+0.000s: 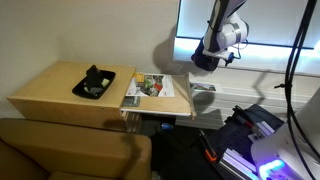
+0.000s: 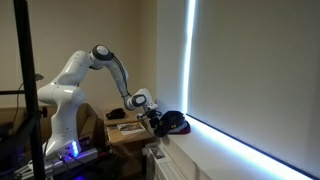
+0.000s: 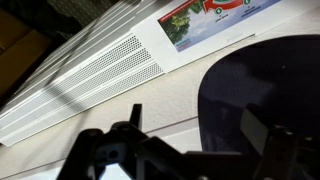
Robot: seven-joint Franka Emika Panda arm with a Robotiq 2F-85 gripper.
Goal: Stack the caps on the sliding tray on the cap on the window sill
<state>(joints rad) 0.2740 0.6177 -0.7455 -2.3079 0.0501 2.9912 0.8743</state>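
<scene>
Cap [image 2: 176, 122] occupies one end of window sill [image 2: 222, 156]; beyond it sill runs free. Window blind [image 2: 260, 70] walls one side; room above open.

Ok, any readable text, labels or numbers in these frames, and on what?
Nothing can be quoted; no text is legible in any view.
Colourful printed sheet: pale marks on red and green print in the wrist view, too blurred to read.
Dark rounded cap: no lettering shows on the visible part.
Small black tray: its contents are too small to show any label.
</scene>
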